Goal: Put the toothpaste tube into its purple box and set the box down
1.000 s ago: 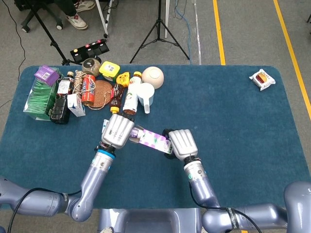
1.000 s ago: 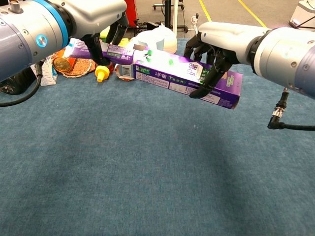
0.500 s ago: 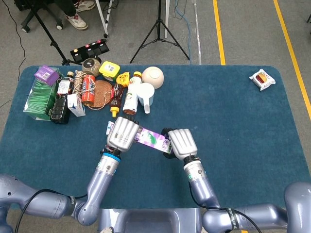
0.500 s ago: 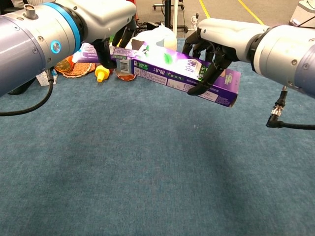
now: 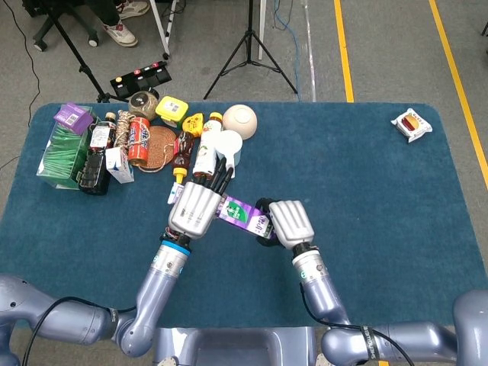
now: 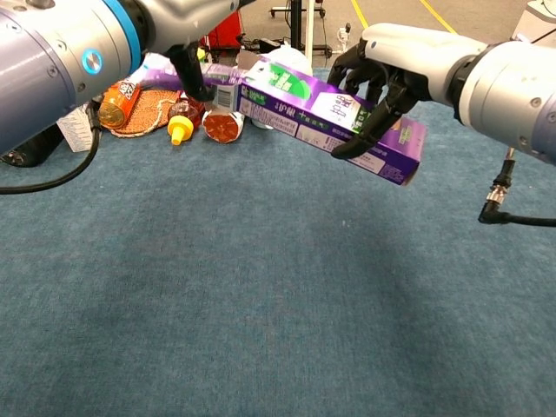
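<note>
The purple box (image 6: 334, 122) looks like glossy printed card. The tabletop (image 6: 261, 304) wears matt, nubbly blue cloth. Both arms are smooth, satin grey metal, the fingers black plastic.

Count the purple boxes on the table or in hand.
2. One purple box is held off the table by the right hand, with the left hand at its other end. A small purple box sits atop the green container at far left. Clutter may hide others.

A blue-covered table (image 5: 366, 191) carries a crowd of bottles (image 5: 204, 156), cans (image 5: 138, 140), a white bowl (image 5: 239, 118) and a green packet stack (image 5: 65, 156) at its far left corner, and a small wrapped snack (image 5: 412, 124) near its far right corner.
</note>
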You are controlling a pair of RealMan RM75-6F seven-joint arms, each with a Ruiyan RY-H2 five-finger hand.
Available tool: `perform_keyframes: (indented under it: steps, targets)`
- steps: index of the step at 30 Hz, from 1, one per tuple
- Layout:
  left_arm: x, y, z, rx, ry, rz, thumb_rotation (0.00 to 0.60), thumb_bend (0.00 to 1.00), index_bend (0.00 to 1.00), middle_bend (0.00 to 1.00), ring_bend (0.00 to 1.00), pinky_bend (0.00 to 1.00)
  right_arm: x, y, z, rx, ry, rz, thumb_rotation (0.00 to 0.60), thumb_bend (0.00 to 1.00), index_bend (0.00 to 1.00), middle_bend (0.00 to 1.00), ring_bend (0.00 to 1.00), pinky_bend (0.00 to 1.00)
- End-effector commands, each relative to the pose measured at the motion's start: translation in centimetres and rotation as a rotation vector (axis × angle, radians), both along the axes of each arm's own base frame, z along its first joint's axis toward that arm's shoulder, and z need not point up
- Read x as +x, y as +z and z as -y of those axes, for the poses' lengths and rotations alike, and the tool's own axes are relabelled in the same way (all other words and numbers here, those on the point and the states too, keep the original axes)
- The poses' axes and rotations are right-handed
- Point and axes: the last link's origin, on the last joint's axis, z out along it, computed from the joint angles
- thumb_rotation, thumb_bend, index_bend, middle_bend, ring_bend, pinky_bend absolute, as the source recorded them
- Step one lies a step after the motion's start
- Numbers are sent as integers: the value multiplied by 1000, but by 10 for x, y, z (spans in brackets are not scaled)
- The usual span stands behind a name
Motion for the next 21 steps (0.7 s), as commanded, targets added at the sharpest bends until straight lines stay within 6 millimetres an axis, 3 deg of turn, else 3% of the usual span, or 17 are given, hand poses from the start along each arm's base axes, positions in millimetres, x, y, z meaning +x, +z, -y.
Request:
perform_keyframes:
  steps: [1, 7, 13, 21]
  targets:
    - [8, 17, 3, -5, -56, 103, 600, 199, 0, 0, 313, 632, -7, 5, 5, -19, -3, 84, 600, 457, 544, 591, 577, 697]
    - [11, 67, 1, 51, -58, 217, 600, 198, 0, 0, 312, 632, -23, 14, 15, -54, -2, 206, 600, 460, 547, 595, 579, 698]
    - [2, 134, -4, 142, -23, 333, 600, 196, 0, 0, 312, 632, -42, 23, 29, -70, -9, 294, 600, 459, 547, 596, 578, 697]
    - [-30, 177, -13, 201, 32, 375, 600, 194, 0, 0, 312, 632, -51, 33, 39, -101, 38, 458, 600, 462, 548, 596, 579, 698]
